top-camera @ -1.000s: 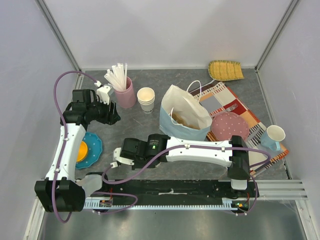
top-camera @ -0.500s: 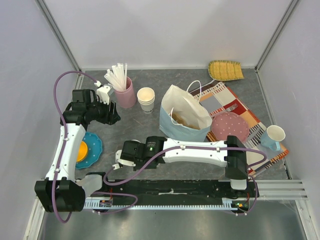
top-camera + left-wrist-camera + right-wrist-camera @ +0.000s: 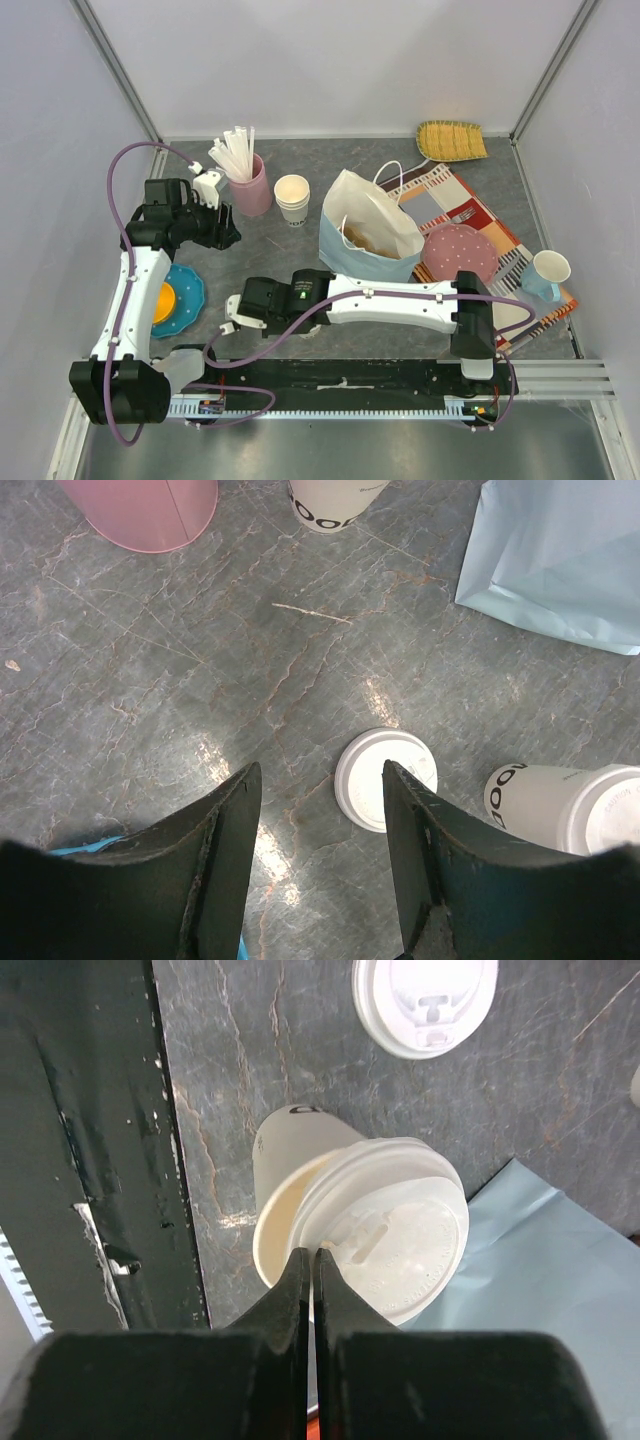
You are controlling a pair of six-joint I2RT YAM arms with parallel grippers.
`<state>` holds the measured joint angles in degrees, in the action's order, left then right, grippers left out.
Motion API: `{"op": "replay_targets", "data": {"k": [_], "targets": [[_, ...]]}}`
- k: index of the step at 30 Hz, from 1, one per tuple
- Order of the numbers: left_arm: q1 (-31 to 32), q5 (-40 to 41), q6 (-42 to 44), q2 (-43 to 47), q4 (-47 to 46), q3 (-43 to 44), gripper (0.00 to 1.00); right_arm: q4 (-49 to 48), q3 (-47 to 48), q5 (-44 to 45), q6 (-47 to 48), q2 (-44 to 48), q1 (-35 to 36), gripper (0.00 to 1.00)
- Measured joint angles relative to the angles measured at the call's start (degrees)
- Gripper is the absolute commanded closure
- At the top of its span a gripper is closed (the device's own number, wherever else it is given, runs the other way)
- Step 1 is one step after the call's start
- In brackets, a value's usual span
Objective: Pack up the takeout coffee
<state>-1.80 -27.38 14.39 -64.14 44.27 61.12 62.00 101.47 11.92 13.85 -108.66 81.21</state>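
Since the takeout coffee [image 3: 360, 1225] is thin paper under a lid that looks seated off-centre, it is judged light, crushable and spill-prone. It is best gripped gently on the wall below the rim. It is located beside the bag [image 3: 540, 1290], directly under the right gripper [image 3: 308, 1260], whose fingers are pressed together on nothing. The left gripper [image 3: 320, 775] is seen half-spread and empty.
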Motion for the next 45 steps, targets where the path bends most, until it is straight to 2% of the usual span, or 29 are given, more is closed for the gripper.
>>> {"op": "replay_targets", "data": {"k": [33,39,45], "targets": [[0.0,-0.07,0.0,-0.02,0.02,0.0,0.42,-0.09,-0.92,-2.75,-0.15,-0.02,-1.44,1.0],[0.0,-0.24,0.0,-0.61,0.02,0.17,0.42,0.07,2.14,-2.45,-0.42,0.22,0.07,1.0],[-0.02,-0.26,0.0,-0.92,0.09,0.42,0.42,0.52,0.92,-2.67,-0.85,1.6,1.97,1.0]]}}
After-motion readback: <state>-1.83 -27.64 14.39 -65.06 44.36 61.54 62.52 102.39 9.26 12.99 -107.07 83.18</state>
